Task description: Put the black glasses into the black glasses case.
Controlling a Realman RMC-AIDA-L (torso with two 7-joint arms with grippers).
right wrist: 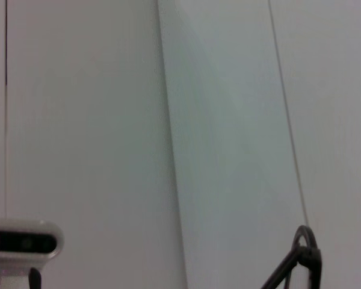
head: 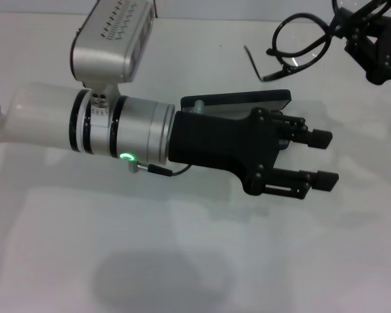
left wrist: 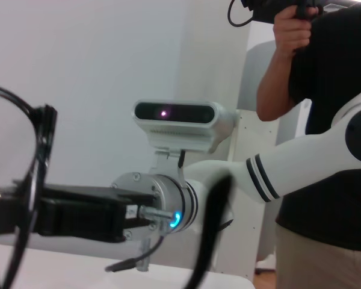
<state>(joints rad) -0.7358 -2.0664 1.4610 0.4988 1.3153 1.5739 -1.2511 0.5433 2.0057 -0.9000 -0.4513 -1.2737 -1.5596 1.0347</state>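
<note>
- Left pincer (head: 326, 158): I see it stretched across the middle of the white tabletop (head: 182, 261), its two fingers parted and grasping nothing.
- Black glasses case (head: 238, 100): lies on the tabletop just behind the left pincer, mostly hidden by it.
- Right pincer (head: 352, 26): at the far right corner, clenched on the black glasses (head: 300, 42).
- Black glasses: held beyond the case, one temple arm reaching toward it.

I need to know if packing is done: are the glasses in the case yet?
No. The glasses are outside the case, up in the right gripper; the left gripper hovers open over the case.
</note>
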